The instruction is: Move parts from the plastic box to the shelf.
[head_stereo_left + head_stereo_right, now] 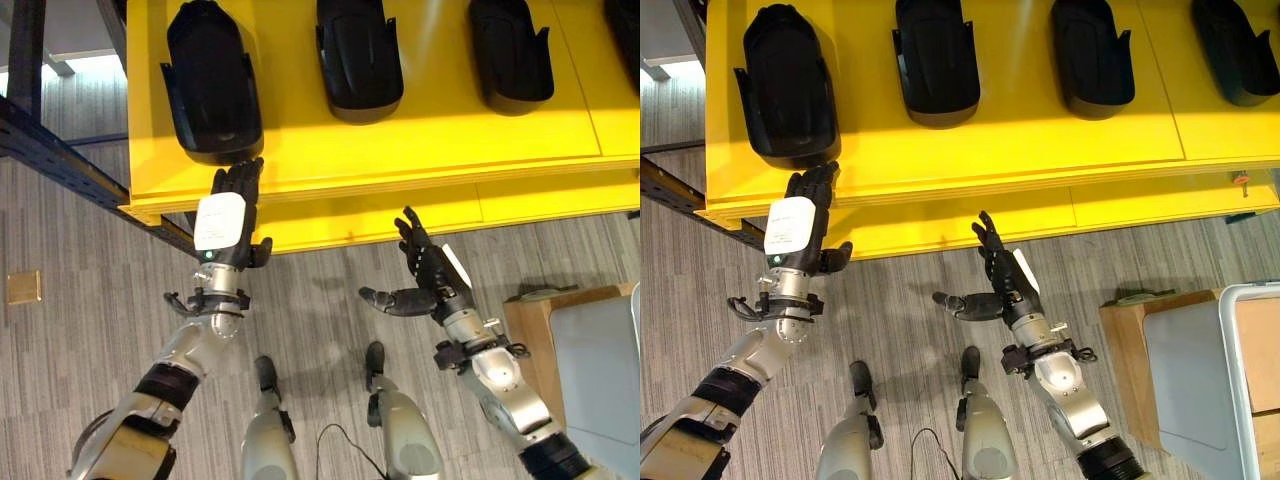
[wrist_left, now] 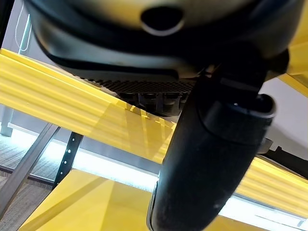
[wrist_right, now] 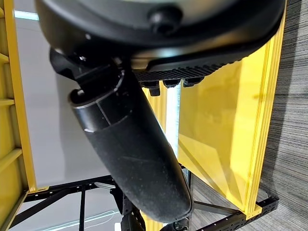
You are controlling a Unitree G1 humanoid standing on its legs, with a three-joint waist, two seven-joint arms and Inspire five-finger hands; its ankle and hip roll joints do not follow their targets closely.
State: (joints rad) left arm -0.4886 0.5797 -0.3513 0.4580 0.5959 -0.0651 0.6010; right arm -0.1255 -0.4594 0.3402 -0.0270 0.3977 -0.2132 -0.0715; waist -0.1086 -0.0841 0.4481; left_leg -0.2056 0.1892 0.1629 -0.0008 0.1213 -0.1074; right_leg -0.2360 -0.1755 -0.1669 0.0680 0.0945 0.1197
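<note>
Several black moulded parts lie in a row on the yellow shelf (image 1: pixel 420 140); the leftmost part (image 1: pixel 212 80) sits nearest its front edge. My left hand (image 1: pixel 222 222) is open, its straight fingers reaching up to the shelf edge just below that part, with nothing in it. Whether they touch the part I cannot tell. The left wrist view looks past the thumb (image 2: pixel 211 154) at yellow shelf boards. Below the shelf front, over the floor, my right hand (image 1: pixel 430 280) is open and empty, thumb spread sideways. A grey plastic box (image 1: pixel 600 380) stands at the far right.
The box rests on a wooden stand (image 1: pixel 530 320) at the right. A lower yellow shelf level (image 1: pixel 400 215) juts out under the top one. A dark metal rack beam (image 1: pixel 60 165) runs along the left. A small brass plate (image 1: pixel 23 287) is set in the floor.
</note>
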